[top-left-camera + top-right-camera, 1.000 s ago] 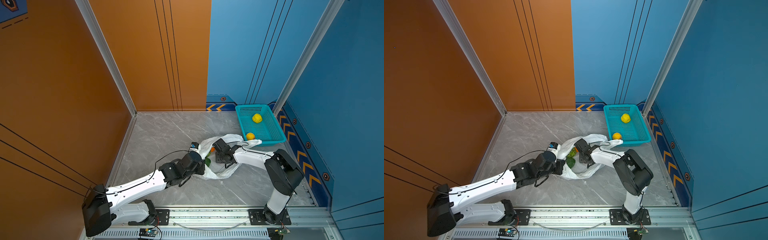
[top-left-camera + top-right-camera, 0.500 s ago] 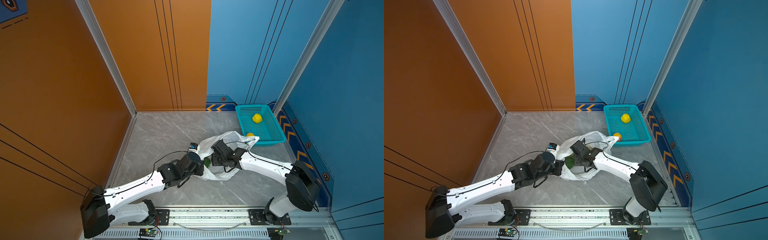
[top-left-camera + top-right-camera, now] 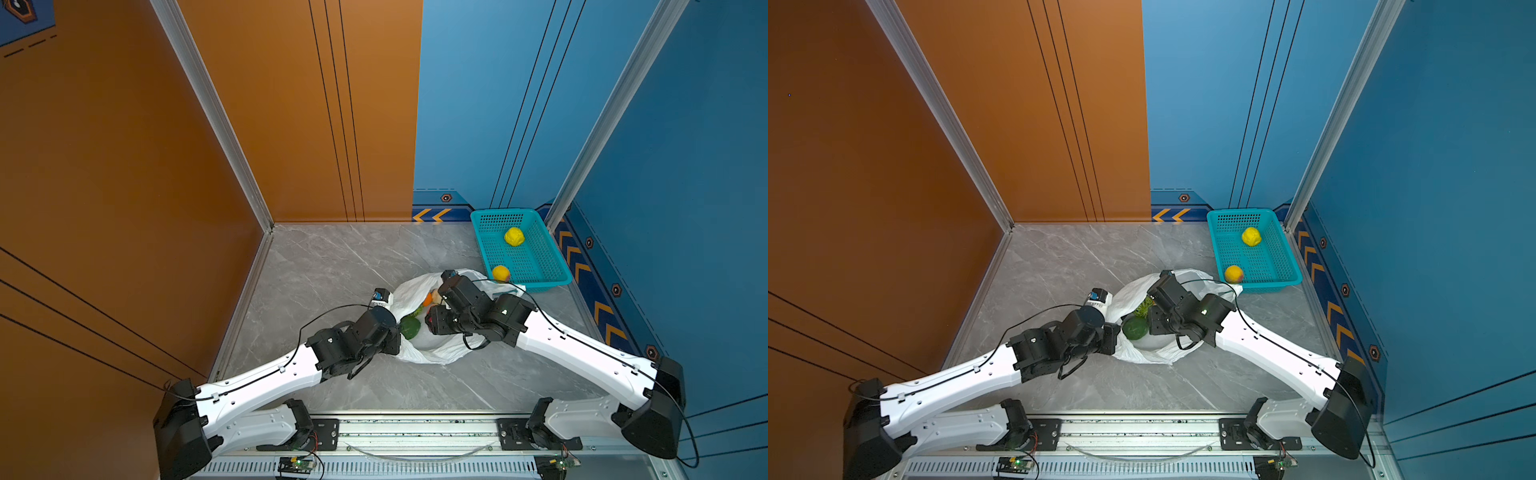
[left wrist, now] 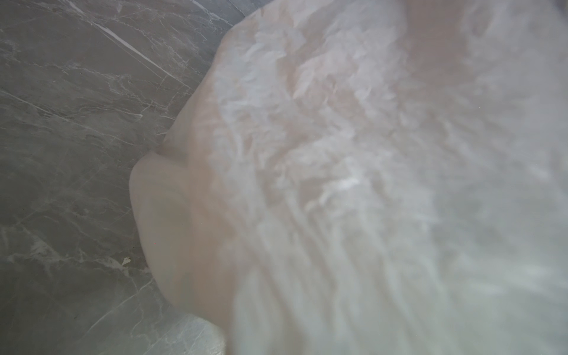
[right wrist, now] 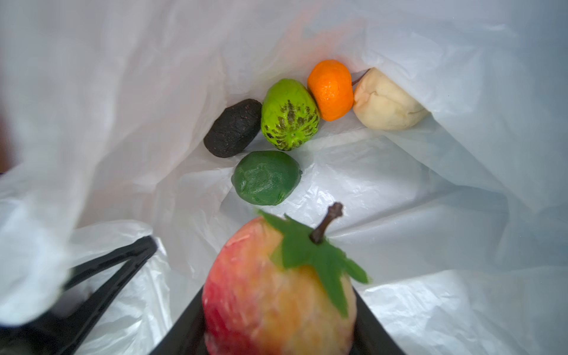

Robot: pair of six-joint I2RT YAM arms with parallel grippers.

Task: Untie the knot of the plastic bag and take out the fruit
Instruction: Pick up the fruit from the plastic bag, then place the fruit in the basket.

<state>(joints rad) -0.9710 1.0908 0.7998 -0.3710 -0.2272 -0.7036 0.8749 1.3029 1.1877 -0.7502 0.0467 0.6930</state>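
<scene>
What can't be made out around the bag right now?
- Left gripper: tips hidden behind wrist and plastic bag in both top views; left wrist view shows no fingers.
- Right gripper: hold unclear; red-yellow fruit, blurred and cut off in the right wrist view, blocks the contact.
- The knot: in no view.

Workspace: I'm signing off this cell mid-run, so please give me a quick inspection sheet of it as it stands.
Surface: grey marble tabletop.
Job's things: plastic bag open, no knot seen; five fruit inside; two more in teal basket.
Clutter: nothing seen.
Hands: left hand shut on bag rim; right hand shut on red-yellow apple inside bag.
Cables: black cable arcs off each wrist.
Surroundings: orange wall, blue walls; mounting rail in front.
</scene>
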